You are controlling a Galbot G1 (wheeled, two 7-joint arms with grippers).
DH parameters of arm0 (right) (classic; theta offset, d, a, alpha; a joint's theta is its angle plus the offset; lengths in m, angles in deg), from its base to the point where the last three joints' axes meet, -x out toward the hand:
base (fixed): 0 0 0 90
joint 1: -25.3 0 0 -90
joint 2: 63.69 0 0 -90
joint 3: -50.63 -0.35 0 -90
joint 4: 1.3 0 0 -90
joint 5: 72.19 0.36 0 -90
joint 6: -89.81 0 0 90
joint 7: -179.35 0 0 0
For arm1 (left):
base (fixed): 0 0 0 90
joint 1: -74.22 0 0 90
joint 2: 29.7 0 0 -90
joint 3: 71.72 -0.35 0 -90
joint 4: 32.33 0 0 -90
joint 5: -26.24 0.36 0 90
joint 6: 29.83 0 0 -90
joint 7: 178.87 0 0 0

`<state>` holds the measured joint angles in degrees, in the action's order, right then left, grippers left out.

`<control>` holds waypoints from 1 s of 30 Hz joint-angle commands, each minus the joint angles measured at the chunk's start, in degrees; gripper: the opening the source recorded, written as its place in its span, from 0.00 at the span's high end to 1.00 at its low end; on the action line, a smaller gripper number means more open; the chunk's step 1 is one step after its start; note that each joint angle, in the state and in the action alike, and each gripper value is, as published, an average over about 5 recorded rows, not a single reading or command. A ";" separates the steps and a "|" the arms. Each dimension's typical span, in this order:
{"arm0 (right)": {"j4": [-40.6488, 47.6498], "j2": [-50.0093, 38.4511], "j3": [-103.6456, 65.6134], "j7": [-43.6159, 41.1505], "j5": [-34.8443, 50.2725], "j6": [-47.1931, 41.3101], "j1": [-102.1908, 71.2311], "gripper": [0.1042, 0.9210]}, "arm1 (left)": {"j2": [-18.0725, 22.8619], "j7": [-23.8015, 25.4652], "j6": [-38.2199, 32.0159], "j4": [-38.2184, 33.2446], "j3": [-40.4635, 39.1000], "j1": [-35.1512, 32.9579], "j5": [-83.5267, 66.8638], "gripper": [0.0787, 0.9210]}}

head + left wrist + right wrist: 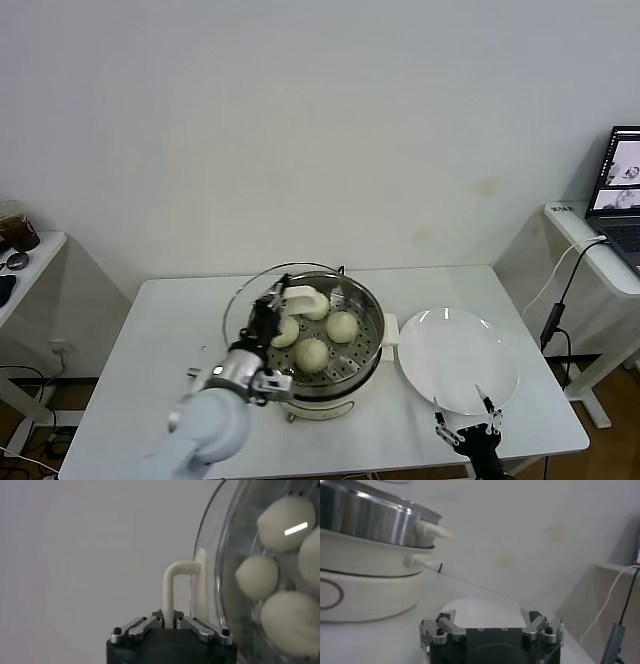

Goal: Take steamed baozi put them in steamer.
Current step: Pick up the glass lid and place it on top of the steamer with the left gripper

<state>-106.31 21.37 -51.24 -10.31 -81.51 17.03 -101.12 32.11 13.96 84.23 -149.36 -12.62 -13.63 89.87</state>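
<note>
Several cream-white baozi [342, 325] lie on the perforated tray inside the shiny steel steamer [372, 340] at the table's middle. My left gripper [268, 312] is shut on the cream handle [303, 298] of the round glass lid [240, 300], which it holds roughly level over the steamer's left side. In the left wrist view the fingers [169, 616] pinch the handle [172, 587], and baozi [257, 576] show through the glass [220, 555]. My right gripper [466, 422] stands open and holds nothing near the table's front edge.
A flat white plate [460, 360] lies right of the steamer, just beyond the right gripper [487, 612]; the steamer's cream base [365, 595] shows beside it. A side desk with a laptop [622, 180] and a hanging cable stands at the far right.
</note>
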 commanded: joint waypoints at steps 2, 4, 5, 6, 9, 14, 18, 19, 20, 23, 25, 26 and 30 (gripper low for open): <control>0.80 0.33 0.16 0.09 -1.46 0.34 0.25 0.12 | 7.23 4.32 3.15 3.82 -10.27 5.63 12.70 0.89; 0.84 0.32 0.21 0.09 -1.44 0.44 0.18 0.12 | 7.08 4.15 2.78 4.08 -10.19 5.10 13.13 0.89; 0.83 0.31 0.26 0.09 -1.44 0.49 0.14 0.12 | 6.98 4.06 2.59 4.22 -10.06 4.79 13.30 0.89; 0.80 0.30 0.30 0.09 -1.44 0.53 0.09 0.12 | 6.87 4.00 2.46 4.31 -9.87 4.51 13.41 0.89; 0.66 0.24 0.39 0.06 -1.45 0.60 -0.09 0.12 | 6.38 3.80 2.05 4.50 -9.12 3.76 13.51 0.89; 0.56 0.18 0.49 0.01 -1.52 0.72 -0.37 0.12 | 5.49 3.62 1.74 4.65 -8.08 3.16 12.78 0.89; 0.56 0.18 0.80 -0.02 -1.64 0.77 -0.57 0.12 | 5.49 3.39 1.72 5.12 -7.79 3.02 12.02 0.89; 0.54 0.18 0.88 -0.03 -1.68 0.77 -0.61 0.12 | 5.56 3.31 1.72 5.27 -7.72 3.00 11.84 0.89; 0.50 0.17 0.95 -0.04 -1.72 0.77 -0.67 0.12 | 5.60 3.22 1.72 5.41 -7.63 2.97 11.66 0.89; 0.44 0.12 1.04 -0.08 -1.77 0.82 -0.81 0.12 | 5.51 2.96 1.69 5.88 -7.29 3.00 10.97 0.89; 0.47 0.08 1.07 -0.10 -1.78 0.87 -0.86 0.12 | 5.39 2.77 1.64 6.19 -7.13 3.08 10.61 0.89; 0.50 0.05 1.11 -0.11 -1.78 0.90 -0.87 0.12 | 5.37 2.69 1.62 6.33 -7.07 3.11 10.49 0.89; 0.53 -0.07 1.34 -0.14 -1.80 0.96 -0.93 0.12 | 5.45 2.41 1.62 6.86 -6.85 3.18 9.97 0.89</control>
<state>-105.85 21.32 -50.10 -10.41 -83.19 17.93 -102.04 37.26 16.34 85.65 -143.41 -19.26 -10.63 100.11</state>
